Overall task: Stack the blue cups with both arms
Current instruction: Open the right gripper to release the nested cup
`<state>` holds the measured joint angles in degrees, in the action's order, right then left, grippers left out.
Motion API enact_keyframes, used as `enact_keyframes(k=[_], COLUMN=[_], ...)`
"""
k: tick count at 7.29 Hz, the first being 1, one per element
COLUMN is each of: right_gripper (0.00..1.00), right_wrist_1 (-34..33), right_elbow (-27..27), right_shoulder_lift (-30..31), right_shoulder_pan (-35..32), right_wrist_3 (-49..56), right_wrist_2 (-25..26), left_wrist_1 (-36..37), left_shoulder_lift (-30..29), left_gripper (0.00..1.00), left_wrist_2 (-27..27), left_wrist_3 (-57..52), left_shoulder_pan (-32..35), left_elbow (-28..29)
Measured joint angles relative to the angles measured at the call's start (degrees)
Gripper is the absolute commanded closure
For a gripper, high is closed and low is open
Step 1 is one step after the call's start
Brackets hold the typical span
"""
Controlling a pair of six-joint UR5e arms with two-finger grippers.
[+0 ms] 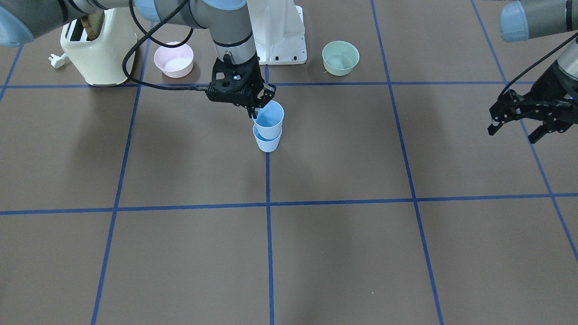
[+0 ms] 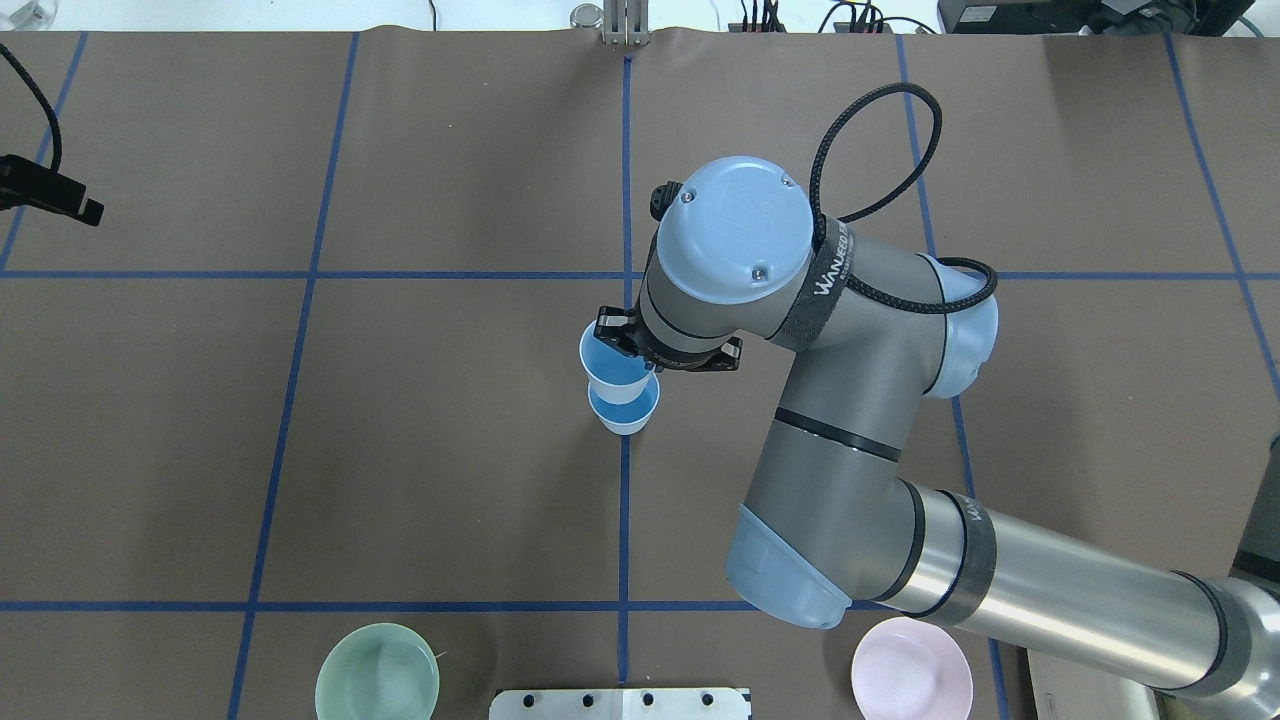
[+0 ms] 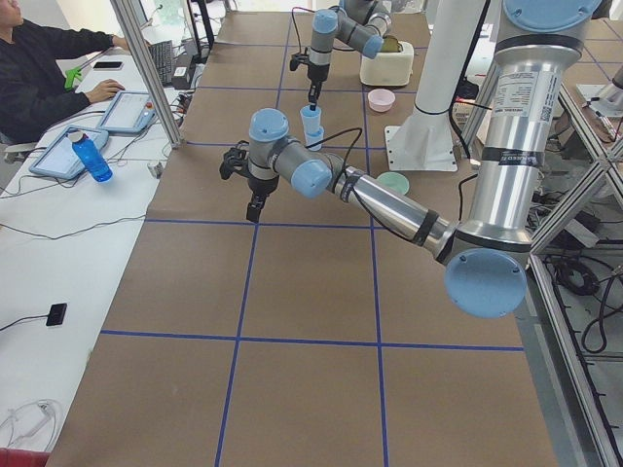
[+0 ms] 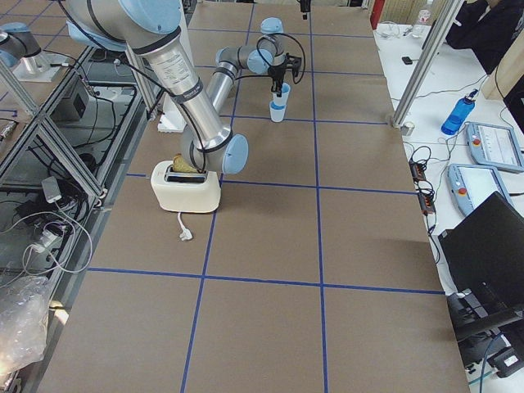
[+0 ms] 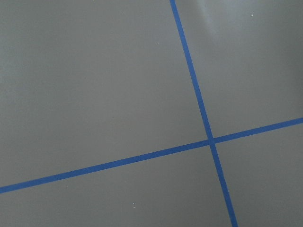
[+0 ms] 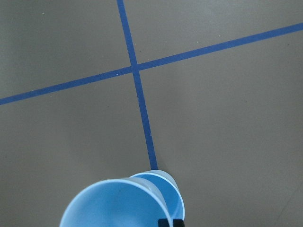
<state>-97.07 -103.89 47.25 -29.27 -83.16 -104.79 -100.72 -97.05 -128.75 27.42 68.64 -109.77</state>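
right fingers (image 1: 254, 110) clamped on rim of upper blue cup (image 1: 270, 120), nested in lower blue cup (image 1: 267, 143) on bench (image 1: 343, 253) | left fingers (image 1: 494, 125) spread wide, empty

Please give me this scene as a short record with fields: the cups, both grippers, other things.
upper cup: held at its rim by right gripper, bottom inside lower cup
lower cup: upright on table
right gripper: shut on upper cup
left gripper: open, off to the side, holding nothing
others: pink bowl, green bowl, toaster
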Motion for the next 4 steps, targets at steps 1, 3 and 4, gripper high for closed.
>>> enact_keyframes(k=[1, 3, 4], right_gripper=[0.63, 0.39, 0.0], right_wrist_1=[0.02, 0.11, 0.44], right_elbow=[0.0, 0.0, 0.0], right_shoulder_lift=[0.09, 0.24, 0.4], right_shoulder_pan=[0.0, 0.0, 0.0], right_wrist_3=[0.2, 0.77, 0.94], right_wrist_2=[0.01, 0.02, 0.02], left_wrist_1=[0.0, 0.0, 0.0], left_shoulder_lift=[-0.04, -0.07, -0.07], left_gripper=[0.02, 0.02, 0.02], left_wrist_2=[-0.01, -0.01, -0.01], left_wrist_3=[0.0, 0.0, 0.0], left_shoulder_pan=[0.0, -0.02, -0.06], left_elbow=[0.0, 0.0, 0.0])
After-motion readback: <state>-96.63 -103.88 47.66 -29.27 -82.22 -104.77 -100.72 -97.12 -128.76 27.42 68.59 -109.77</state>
